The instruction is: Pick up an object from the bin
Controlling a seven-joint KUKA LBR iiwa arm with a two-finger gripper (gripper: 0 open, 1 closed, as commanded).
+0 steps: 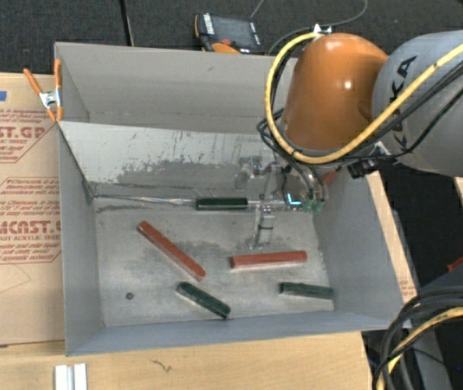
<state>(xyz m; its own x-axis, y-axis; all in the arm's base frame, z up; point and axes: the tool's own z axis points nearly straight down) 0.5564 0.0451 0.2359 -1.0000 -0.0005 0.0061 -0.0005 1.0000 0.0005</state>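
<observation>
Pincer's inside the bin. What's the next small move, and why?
Probably ease the pincer down onto the flat red-brown rectangular bar: the pincer appears poised just past that bar's left half, near the middle of the grey metal bin. The bar lies alone, apart from the dark green stick by the back wall, so nothing crowds it.

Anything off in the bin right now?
Nothing stands out. Two red sticks and three dark green ones lie flat and apart on the bin floor, none visibly broken. The pincer hangs near the right-hand red stick.
</observation>
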